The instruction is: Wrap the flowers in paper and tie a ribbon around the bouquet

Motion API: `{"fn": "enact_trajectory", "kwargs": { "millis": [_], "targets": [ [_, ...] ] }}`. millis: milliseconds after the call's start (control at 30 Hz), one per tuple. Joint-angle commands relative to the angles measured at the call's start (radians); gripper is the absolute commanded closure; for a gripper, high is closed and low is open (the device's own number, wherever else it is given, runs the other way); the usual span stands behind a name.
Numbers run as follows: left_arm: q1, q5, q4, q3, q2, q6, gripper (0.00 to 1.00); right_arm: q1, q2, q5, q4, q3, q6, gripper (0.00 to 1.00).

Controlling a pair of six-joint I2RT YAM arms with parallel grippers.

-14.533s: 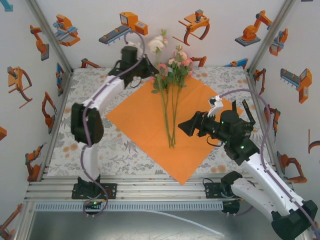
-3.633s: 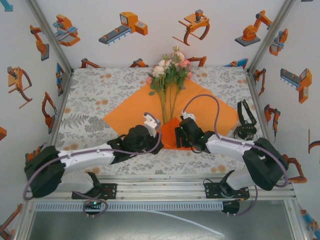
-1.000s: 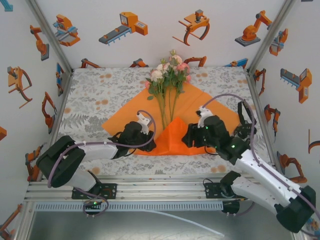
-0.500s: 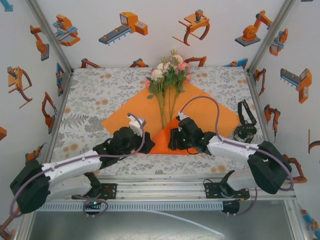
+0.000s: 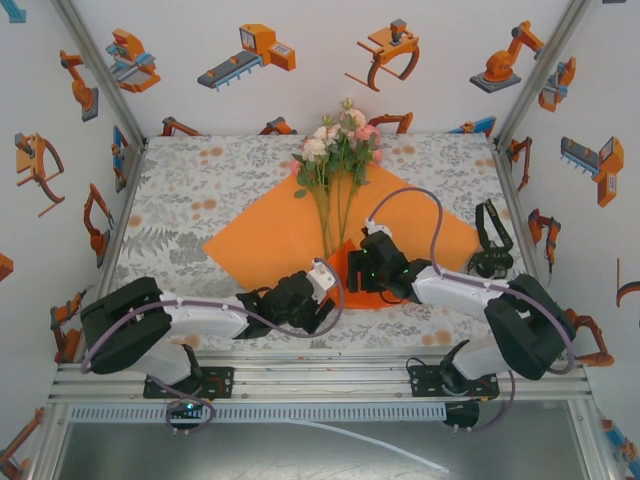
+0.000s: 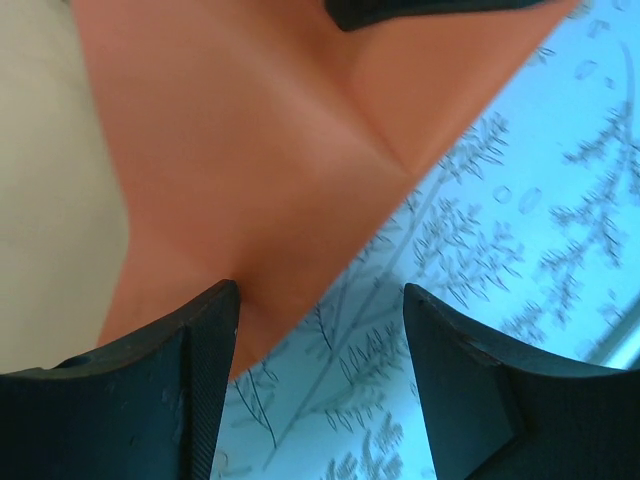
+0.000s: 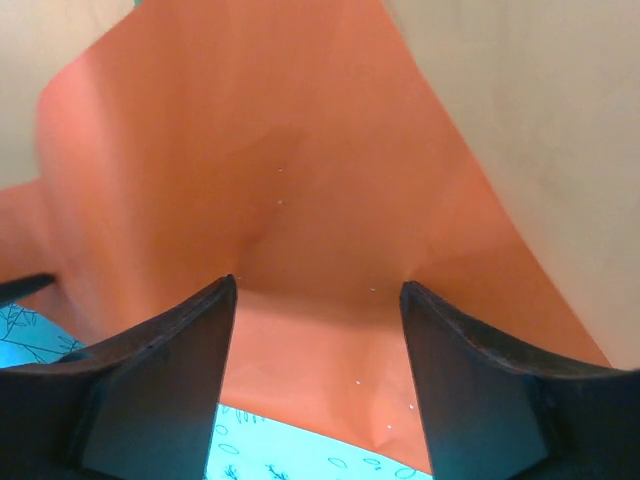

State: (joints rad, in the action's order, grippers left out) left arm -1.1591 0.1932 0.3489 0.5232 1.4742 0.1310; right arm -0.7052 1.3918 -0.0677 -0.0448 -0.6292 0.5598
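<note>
The left gripper (image 6: 320, 300) is gaping wide at a folded corner of the paper (image 6: 250, 150). The right gripper (image 7: 318, 290) is gaping likewise; neither is gripping.

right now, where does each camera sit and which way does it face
top external: above, behind the arm bases, looking down on the leaf-printed tablecloth; left gripper, right gripper show
left wrist: faces the bright orange paper sheet and that tablecloth past its black fingers
right wrist: faces that paper past its fingers
both wrists share the paper
</note>
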Motion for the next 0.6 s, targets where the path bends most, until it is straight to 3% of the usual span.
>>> {"fn": "enact_trajectory", "kwargs": {
  "millis": [0,33,67,100,233,433,567],
  "targets": [
    [-0.003,0.078,0.109,0.032,0.022,-0.027,0.37,0.082,-0.132,0.107,-0.099,0.001,-0.079,0.23],
    [-0.002,0.081,0.112,0.034,0.027,-0.022,0.37,0.131,-0.166,0.165,-0.121,0.007,-0.099,0.18],
    [-0.002,0.079,0.114,0.038,0.032,-0.014,0.37,0.189,-0.205,0.228,-0.142,0.015,-0.118,0.01],
    [0.000,0.072,0.117,0.041,0.037,-0.006,0.37,0.242,-0.235,0.282,-0.159,0.024,-0.140,0.01],
    [0.013,0.058,0.143,0.043,0.063,0.054,0.38,0.384,-0.246,0.437,-0.188,0.036,-0.198,0.01],
    [0.052,0.053,0.211,0.013,0.081,0.155,0.39,0.403,-0.097,0.529,-0.131,0.026,-0.190,0.02],
    [0.095,0.039,0.218,-0.010,0.081,0.224,0.40,0.407,-0.039,0.586,-0.055,0.032,-0.160,0.17]
  ]
}}
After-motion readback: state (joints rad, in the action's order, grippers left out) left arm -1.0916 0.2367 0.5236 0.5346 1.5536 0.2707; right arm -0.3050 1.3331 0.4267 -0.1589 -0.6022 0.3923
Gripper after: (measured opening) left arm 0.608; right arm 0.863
